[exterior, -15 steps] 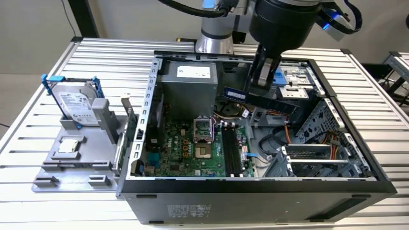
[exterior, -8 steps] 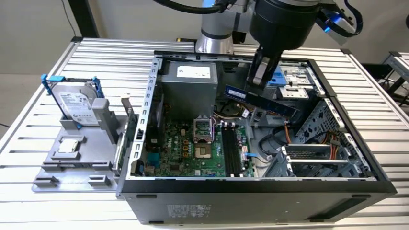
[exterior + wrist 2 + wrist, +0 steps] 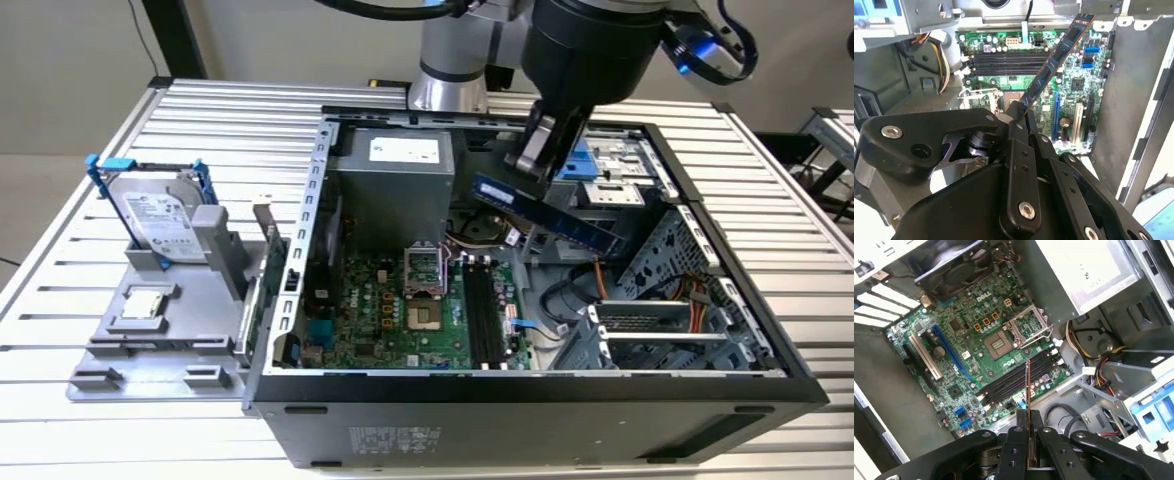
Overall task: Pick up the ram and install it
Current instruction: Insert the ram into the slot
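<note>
Surface (image 3: 80, 440): slatted metal, carrying an open computer case (image 3: 467, 420) and, at the exterior view's left, a grey tray (image 3: 200, 340) with a hard drive (image 3: 160, 215) in a blue frame.
Motherboard (image 3: 387, 320): green, flat on the case floor, seen in both wrist views (image 3: 1074, 80) (image 3: 954, 345); black memory slots (image 3: 483, 315) (image 3: 1004, 62) (image 3: 1014, 377) beside the processor socket, apparently unfilled.
Hand (image 3: 541, 150): black, reaching down into the far part of the case; in both wrist views (image 3: 1016, 117) (image 3: 1027, 415) pressed together on the ram a little off its middle.
Ram (image 3: 554, 215): up in the air inside the case, slanting, one end lower and toward the exterior view's right; edge-on above the slots in the first wrist view (image 3: 1027, 385), clear of the board in the second wrist view (image 3: 1054, 60).
Handling: probably light, thin and stiff, yet fragile along chips and contact edge.
Hold: best on the flat faces near an end or the bare top edge, contact edge left free; end grip likely prone to pivoting.
</note>
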`<move>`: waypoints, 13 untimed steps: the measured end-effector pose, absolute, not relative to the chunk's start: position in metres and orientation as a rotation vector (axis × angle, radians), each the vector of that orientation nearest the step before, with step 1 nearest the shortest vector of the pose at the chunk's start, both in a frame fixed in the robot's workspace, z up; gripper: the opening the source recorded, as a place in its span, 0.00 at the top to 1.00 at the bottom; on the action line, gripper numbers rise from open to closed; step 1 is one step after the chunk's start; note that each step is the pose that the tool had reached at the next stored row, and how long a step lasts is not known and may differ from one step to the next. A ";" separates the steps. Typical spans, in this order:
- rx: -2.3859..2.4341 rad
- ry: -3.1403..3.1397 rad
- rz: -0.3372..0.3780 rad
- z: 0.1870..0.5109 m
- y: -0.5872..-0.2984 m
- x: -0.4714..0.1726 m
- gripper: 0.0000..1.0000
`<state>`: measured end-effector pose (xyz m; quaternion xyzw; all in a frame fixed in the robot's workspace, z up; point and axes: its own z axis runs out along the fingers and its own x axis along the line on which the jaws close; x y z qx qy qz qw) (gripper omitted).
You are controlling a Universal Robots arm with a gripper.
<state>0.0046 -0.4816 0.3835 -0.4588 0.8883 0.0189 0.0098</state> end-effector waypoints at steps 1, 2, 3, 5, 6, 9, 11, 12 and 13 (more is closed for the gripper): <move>-1.407 2.786 0.059 0.383 -0.482 0.005 1.00; -1.382 2.798 0.058 0.383 -0.482 0.005 1.00; -1.358 2.810 0.058 0.383 -0.482 0.005 1.00; -1.309 2.832 0.058 0.383 -0.482 0.005 1.00; -1.285 2.842 0.057 0.383 -0.482 0.005 1.00; -1.227 2.867 0.056 0.383 -0.482 0.005 1.00; -1.194 2.881 0.056 0.384 -0.482 0.005 1.00; -1.176 2.888 0.056 0.384 -0.482 0.005 1.00; -1.158 2.895 0.055 0.384 -0.482 0.005 1.00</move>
